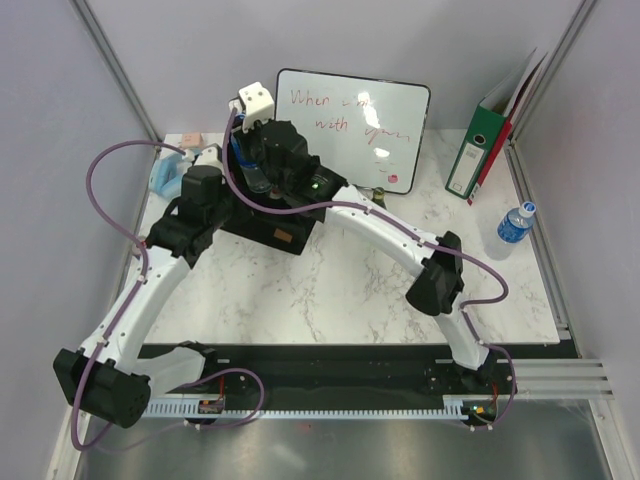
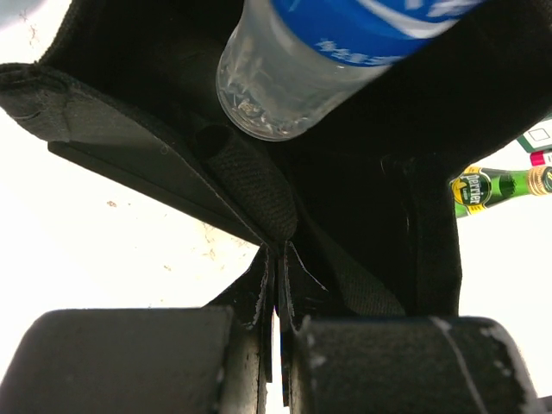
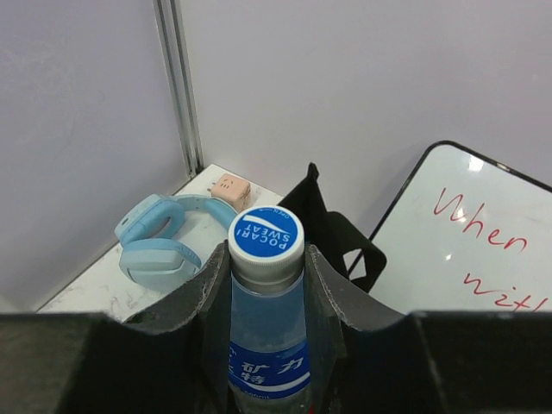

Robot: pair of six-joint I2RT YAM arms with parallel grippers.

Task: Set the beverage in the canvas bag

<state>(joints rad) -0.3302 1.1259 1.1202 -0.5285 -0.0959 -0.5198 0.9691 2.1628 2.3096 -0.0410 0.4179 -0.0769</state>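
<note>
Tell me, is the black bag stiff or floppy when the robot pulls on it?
Probably floppy: the canvas bag folds and creases where the left gripper pinches its rim. It would likely sag shut if released. It seems light too, since that one pinch holds the mouth open for the bottle.

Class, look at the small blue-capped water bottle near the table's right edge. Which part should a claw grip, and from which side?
Grip the water bottle around its body below the cap, coming in level from its left. It appears to stand upright, so the round sides are exposed, and the side wall crowds its right.
</note>
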